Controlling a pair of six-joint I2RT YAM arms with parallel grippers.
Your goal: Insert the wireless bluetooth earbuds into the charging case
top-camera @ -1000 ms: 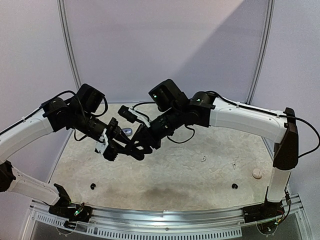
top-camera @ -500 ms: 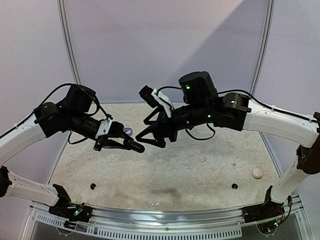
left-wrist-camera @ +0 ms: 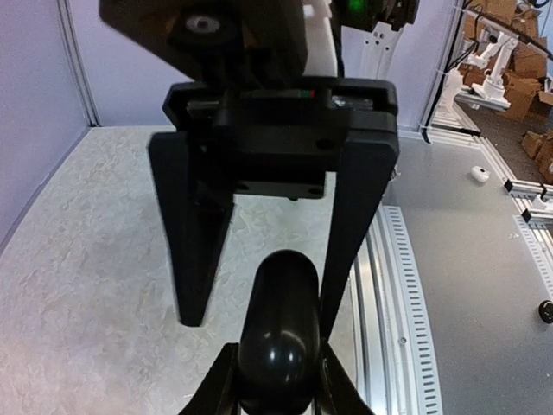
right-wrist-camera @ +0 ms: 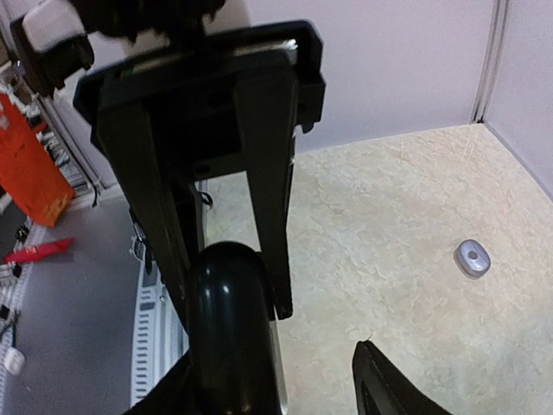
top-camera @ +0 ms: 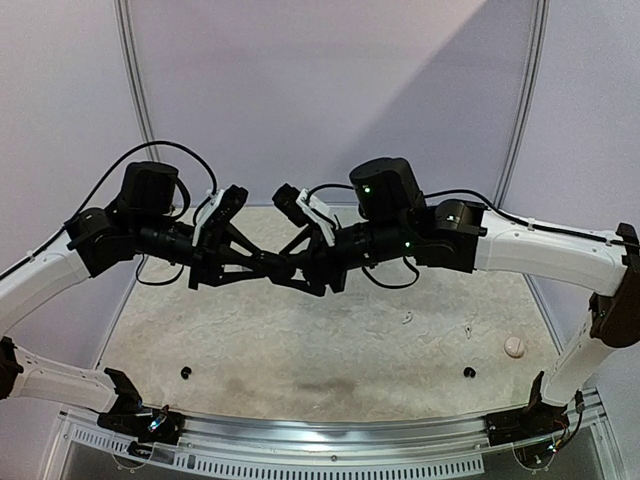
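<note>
The charging case (left-wrist-camera: 281,333), a glossy black capsule, is clamped between the fingers of my left gripper (left-wrist-camera: 278,380), which is shut on it and held above the table. My right gripper (right-wrist-camera: 276,385) faces it head-on, open, with its jaws straddling the case (right-wrist-camera: 226,328). One right finger (left-wrist-camera: 354,216) rests along the case's side and the other (left-wrist-camera: 194,233) stands clear. In the top view both grippers interlock at mid-table (top-camera: 280,268). A small greyish earbud (right-wrist-camera: 473,258) lies on the table beyond. Two tiny white earbuds (top-camera: 407,319) (top-camera: 469,327) lie to the right.
A round white piece (top-camera: 514,346) sits near the table's right edge. Two small black knobs (top-camera: 185,373) (top-camera: 469,372) stand near the front. The slotted metal rail (top-camera: 330,440) runs along the near edge, and purple walls enclose the back and sides.
The left gripper has lifted and turned the case. The right gripper has turned and moved right, widened, then narrowed partly around the case.
</note>
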